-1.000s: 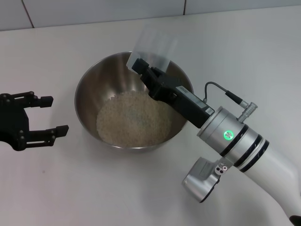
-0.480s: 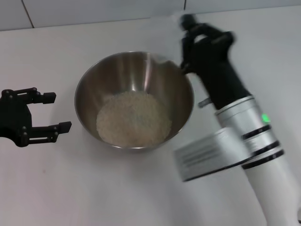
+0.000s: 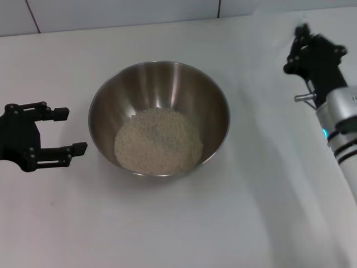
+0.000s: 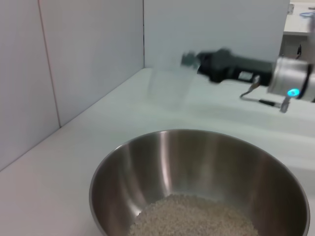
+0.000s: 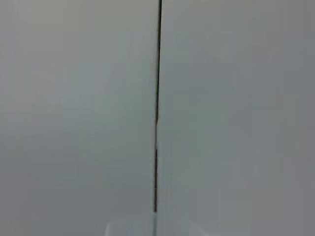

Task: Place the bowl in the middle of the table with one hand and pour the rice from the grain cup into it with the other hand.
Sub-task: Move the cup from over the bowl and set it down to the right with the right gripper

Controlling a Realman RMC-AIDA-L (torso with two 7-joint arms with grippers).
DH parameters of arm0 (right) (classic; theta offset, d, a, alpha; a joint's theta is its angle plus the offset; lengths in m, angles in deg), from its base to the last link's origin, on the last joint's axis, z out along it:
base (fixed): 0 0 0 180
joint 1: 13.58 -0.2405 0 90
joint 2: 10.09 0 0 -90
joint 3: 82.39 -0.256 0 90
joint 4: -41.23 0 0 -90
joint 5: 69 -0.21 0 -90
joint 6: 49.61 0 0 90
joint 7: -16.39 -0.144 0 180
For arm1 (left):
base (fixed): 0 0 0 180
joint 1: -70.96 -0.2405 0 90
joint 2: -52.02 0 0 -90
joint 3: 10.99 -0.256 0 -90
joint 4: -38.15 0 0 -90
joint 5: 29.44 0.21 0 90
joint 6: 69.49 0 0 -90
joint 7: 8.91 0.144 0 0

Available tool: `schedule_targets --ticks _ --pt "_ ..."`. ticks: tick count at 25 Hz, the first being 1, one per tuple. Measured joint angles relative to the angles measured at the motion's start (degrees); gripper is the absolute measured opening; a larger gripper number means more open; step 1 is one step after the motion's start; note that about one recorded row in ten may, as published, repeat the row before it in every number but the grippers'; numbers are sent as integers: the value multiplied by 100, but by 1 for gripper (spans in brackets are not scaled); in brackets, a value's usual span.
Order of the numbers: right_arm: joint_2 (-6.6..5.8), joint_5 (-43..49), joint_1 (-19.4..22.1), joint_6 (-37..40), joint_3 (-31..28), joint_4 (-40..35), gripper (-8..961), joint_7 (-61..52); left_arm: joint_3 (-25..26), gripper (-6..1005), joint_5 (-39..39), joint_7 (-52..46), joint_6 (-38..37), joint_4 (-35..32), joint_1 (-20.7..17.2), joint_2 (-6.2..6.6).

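Observation:
The steel bowl [image 3: 106, 106] stands in the middle of the white table [image 3: 167, 223] with a heap of rice [image 3: 159, 139] in its bottom. My left gripper [image 3: 70, 131] is open and empty, just left of the bowl, not touching it. My right gripper [image 3: 295, 47] is up at the far right, well away from the bowl. In the left wrist view the bowl [image 4: 162, 157] and rice [image 4: 192, 216] show close up, and behind them my right gripper [image 4: 189, 60] holds the clear grain cup [image 4: 170, 86], which looks empty. The cup is barely visible in the head view.
A tiled white wall [image 3: 111, 14] runs along the table's far edge. The right wrist view shows only wall panels with a dark seam [image 5: 157, 98].
My right arm has swung the cup from its tilt over the bowl's far rim away to the far right. The rice heap is unchanged. My left gripper has barely moved.

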Motion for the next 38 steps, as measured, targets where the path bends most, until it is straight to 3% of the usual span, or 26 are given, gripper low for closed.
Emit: schedule_targets --ticks 4,9,23,31,34,38 --pt "-16 535 -410 -979 50 -483 2 -841 -5 791 0 0 0 9 1 -8" --pt "-12 1077 -658 -1580 46 -665 3 -1209 -36 791 0 0 8 8 14 -14" --pt "4 1231 -667 -1953 153 -682 8 -1231 -90 793 0 0 28 17 26 -17" --pt "8 1236 -483 -1951 186 -586 268 -1267 -88 792 0 5 27 47 51 -14" --pt "-9 1236 -162 -1756 152 -372 408 -1271 -88 792 1 3 23 69 60 -8" --pt "-47 1221 169 -1514 105 -184 497 -1299 -88 792 1 1 15 71 62 -8"
